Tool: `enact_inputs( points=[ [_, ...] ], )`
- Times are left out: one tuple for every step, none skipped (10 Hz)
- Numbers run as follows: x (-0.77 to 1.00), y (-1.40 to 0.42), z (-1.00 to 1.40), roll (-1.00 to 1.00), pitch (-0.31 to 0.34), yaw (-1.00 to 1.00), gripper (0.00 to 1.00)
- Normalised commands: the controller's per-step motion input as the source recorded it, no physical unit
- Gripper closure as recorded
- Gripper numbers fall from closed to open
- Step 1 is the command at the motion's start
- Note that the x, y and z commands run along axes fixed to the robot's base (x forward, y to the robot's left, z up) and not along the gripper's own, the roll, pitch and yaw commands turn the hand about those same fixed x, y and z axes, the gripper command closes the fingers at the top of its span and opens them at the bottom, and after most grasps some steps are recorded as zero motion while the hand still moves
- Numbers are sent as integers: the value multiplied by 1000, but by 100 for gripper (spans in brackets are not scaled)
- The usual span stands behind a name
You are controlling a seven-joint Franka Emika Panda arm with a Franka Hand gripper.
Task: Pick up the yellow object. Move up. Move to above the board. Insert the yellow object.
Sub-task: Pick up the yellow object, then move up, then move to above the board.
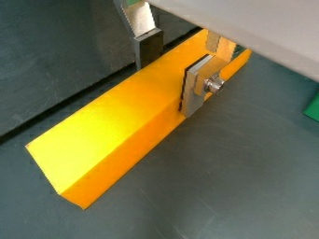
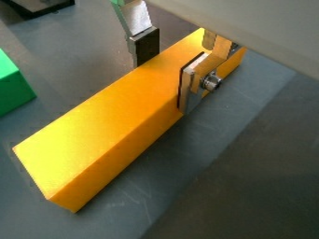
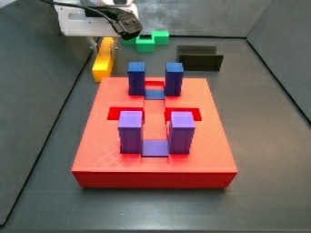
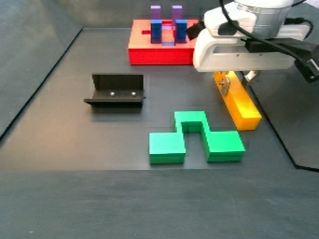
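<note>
Wrist views are showing the end effector [image 1: 173, 67] straddling the middle of the yellow object [image 1: 118, 135], one silver finger [image 2: 196, 84] sitting against one long side face and the other finger's dark pad [image 1: 148, 49] at the opposite side. Jaws are standing narrowed to about the bar's width; whether they are actually squeezing it yet, cannot tell. The bar is looking like it is lying flat on the grey floor [image 2: 237, 177], not lifted. A side view is showing the green notched block [image 4: 195, 136] nearest the camera, just beside the bar's near end [image 4: 244, 113], the fixture [image 4: 116, 91] off to the side, and the board [image 4: 159, 45] well apart at the far end. In a side view the board [image 3: 155, 136] is sitting with its four blue-purple posts [image 3: 131, 130] upright and slots open.

Progress, judging: only the pick-up is underway, at the grasp stage. Lifting, moving above the board and inserting are all left.
</note>
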Motion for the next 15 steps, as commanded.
enact_inputs(
  points=[
    [0,0,0,0,0,0,100],
    [0,0,0,0,0,0,100],
    [0,0,0,0,0,0,100],
    [0,0,0,0,0,0,100],
    [0,0,0,0,0,0,100],
    [0,0,0,0,0,0,100],
    [0,0,0,0,0,0,100],
    [0,0,0,0,0,0,100],
    [0,0,0,0,0,0,100],
    [0,0,0,0,0,0,100],
    [0,0,833,0,0,0,100],
    [-62,48,775,-4,40,34,100],
    [-91,33,636,-18,63,33,100],
    [-70,10,378,-36,40,16,100],
    [0,0,1400,0,0,0,100]
  ],
)
